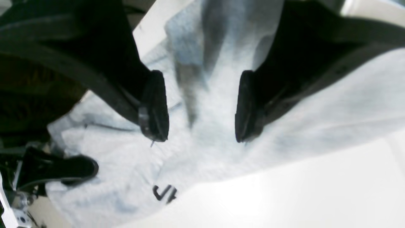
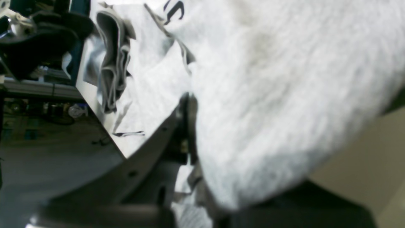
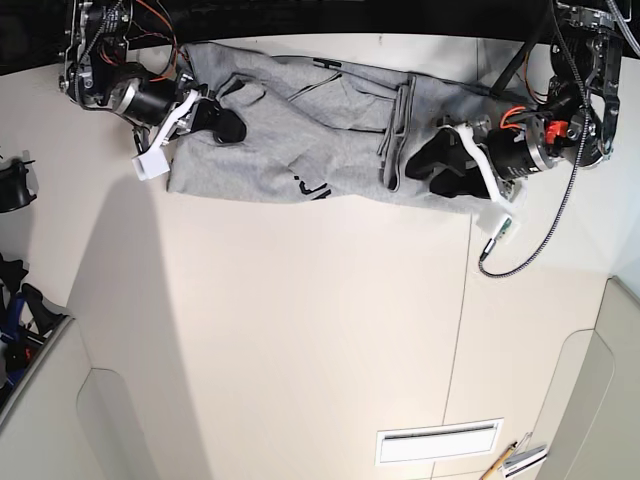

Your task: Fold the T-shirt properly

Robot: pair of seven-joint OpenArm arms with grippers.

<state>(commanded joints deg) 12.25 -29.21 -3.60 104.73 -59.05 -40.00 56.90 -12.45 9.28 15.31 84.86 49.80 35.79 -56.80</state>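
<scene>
T-shirt: The T-shirt (image 3: 300,150) is found spread in a crumpled band along the far edge of the desk (image 3: 320,330), running almost from the far left corner toward the far right corner. It is not flat; ridges and a bunched pile of folded cloth are seen near its right end.

Lettering: A scrap of black lettering (image 3: 310,188) is visible at the shirt's near hem, so the printed side is judged to be partly turned up there.

Risk, cloth: With the shirt rumpled and lying hard against the desk's far edge, it is judged that a pull from one end alone could drag cloth off that edge or lock the creases into the fold.

Risk, grip: Where several layers are bunched, more than one layer could be caught at once, and a lopsided fold would follow.

Risk, arms: If the two ends are lifted unevenly, twisting of the body of the shirt is to be expected.

Left gripper: The left gripper (image 1: 202,106) is seen over the shirt's right end in the base view. Its jaws are spread wide, with grey cloth lying between and beneath them; nothing is pinched.

Right gripper: The right gripper (image 2: 190,126) is at the shirt's left end in the base view. Cloth is draped against and over one finger in the wrist view; the second finger is hidden, so whether the cloth is pinched cannot be told.
</scene>
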